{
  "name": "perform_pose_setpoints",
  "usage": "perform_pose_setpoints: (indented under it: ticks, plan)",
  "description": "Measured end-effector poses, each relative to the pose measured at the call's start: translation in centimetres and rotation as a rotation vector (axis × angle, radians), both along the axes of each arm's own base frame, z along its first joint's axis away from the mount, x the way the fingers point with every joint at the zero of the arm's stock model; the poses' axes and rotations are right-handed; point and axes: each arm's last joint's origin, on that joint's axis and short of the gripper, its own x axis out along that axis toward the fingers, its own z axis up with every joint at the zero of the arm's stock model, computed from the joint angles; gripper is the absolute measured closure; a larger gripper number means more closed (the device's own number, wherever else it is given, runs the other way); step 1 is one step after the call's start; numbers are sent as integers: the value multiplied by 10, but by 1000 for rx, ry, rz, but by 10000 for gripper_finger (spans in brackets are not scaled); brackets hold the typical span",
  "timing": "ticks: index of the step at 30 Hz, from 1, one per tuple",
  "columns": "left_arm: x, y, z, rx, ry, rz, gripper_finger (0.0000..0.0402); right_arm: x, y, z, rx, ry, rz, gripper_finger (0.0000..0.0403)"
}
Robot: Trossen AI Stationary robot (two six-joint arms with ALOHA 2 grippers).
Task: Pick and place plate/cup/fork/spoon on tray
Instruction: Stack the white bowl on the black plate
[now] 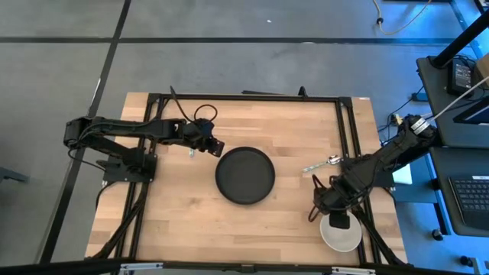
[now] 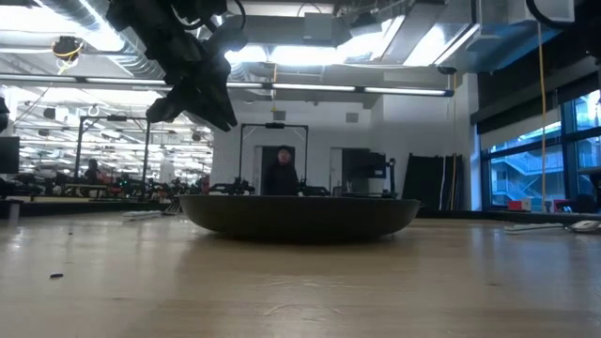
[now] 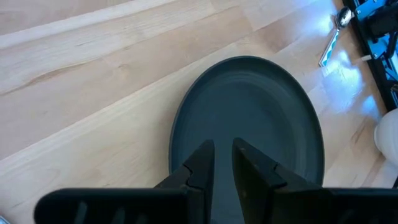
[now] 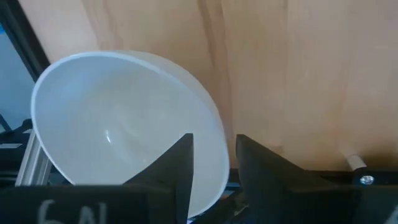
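Matte-black and flat, the plate [image 1: 244, 175] lay at the middle of the wooden table [image 1: 168, 221], with nothing on it. No tray was visible in any view, so by my judgement no item had yet been placed. The left gripper [image 1: 215, 147] hovered just beside the plate's rim on its left, above the table; its fingers [image 3: 200, 163] stood narrow, a thin gap between them, holding nothing. The right gripper [image 1: 337, 216] was at the white cup [image 1: 341, 233], near the table's right front corner. Its fingers [image 4: 176, 163] hung part open above the cup's rim, gripping nothing. The spoon [image 1: 323, 163] lay right of the plate, well apart from it. The fork could not be found. All four items remained to be moved.
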Motion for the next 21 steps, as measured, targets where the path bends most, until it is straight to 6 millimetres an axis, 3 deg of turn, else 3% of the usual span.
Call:
perform_pose_setpoints:
  ticks: [10, 21]
  plan:
    - [0, 0, 0, 1, 1, -1, 351, 1, 2, -1, -20, -35, -14, 281]
    - [0, 0, 0, 1, 1, -1, 351, -3, 1, -21, 18, -2, -73, 281]
